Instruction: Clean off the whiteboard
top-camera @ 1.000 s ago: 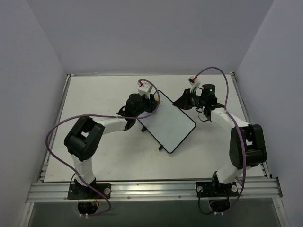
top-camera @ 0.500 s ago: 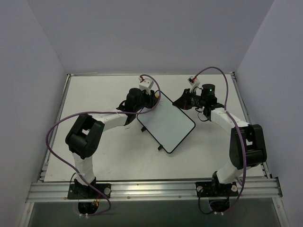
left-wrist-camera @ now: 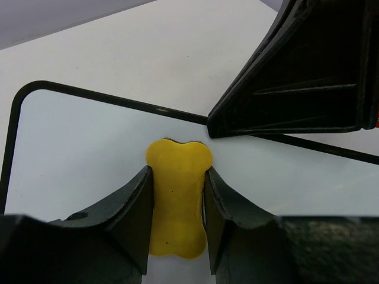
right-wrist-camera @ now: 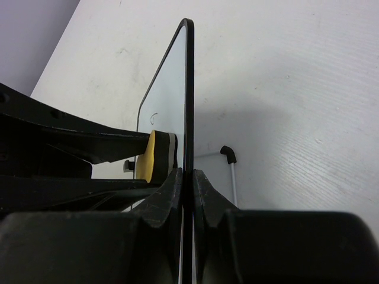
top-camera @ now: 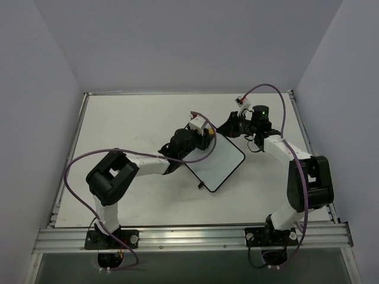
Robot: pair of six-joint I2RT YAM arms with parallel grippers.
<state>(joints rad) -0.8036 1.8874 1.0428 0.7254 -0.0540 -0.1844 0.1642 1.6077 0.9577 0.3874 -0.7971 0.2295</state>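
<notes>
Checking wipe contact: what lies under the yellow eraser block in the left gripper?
The glossy white face of the black-framed whiteboard, blank around the yellow eraser block. The patch beneath the block is covered, so any ink there cannot be seen.

Overhead looks down; close wrist views share the whiteboard [left-wrist-camera: 77, 148].

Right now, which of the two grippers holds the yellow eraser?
The left gripper: the yellow eraser sits between its fingers, against the whiteboard face. The right gripper instead pinches the whiteboard's black edge and holds no eraser.
</notes>
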